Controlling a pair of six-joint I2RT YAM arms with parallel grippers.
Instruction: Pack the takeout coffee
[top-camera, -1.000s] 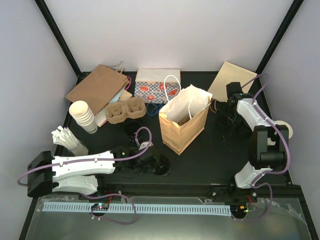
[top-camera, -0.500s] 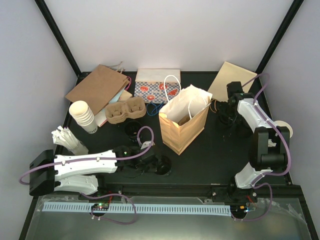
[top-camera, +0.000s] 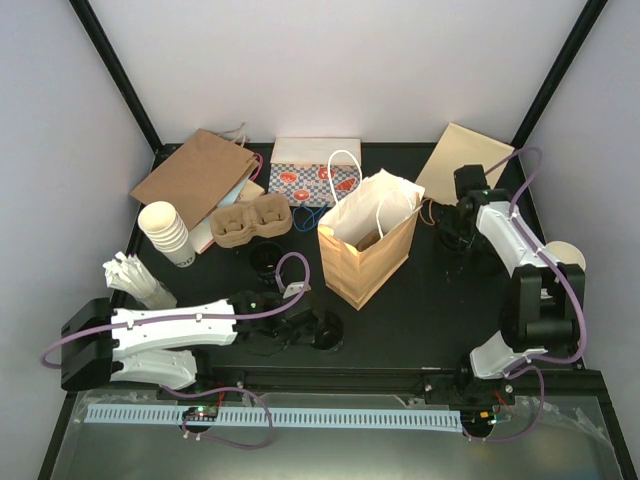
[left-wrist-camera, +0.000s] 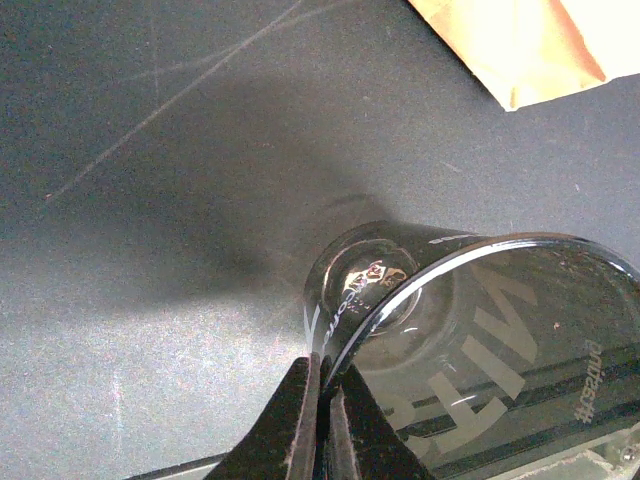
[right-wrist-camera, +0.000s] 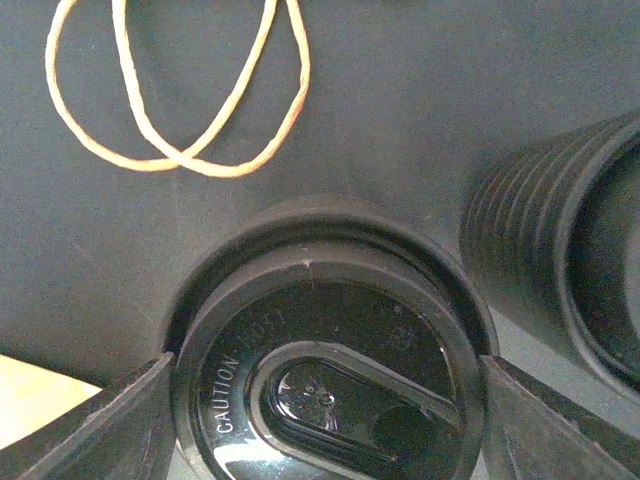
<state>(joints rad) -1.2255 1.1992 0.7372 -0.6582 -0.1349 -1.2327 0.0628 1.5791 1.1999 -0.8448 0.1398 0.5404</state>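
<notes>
A small clear plastic takeout coffee cup (top-camera: 326, 331) stands near the table's front edge. My left gripper (top-camera: 302, 330) is shut on its rim; in the left wrist view the fingertips (left-wrist-camera: 325, 375) pinch the cup's glossy wall (left-wrist-camera: 470, 320). A second cup (top-camera: 265, 258) stands behind it, near the cardboard tray (top-camera: 250, 222). My right gripper (top-camera: 458, 232) is at the far right, its fingers (right-wrist-camera: 150, 400) touching both sides of a black lid (right-wrist-camera: 330, 390) marked CAUTION.
An open brown paper bag (top-camera: 368, 240) stands mid-table. Stacked white paper cups (top-camera: 168, 232), flat brown bags (top-camera: 195, 175) and a patterned box (top-camera: 315, 180) lie at the back left. A stack of black lids (right-wrist-camera: 560, 260) and a string loop (right-wrist-camera: 180, 150) lie by the lid.
My left gripper has crept slightly right with the cup rim in it. The right arm has risen slightly while its gripper stayed over the lid.
</notes>
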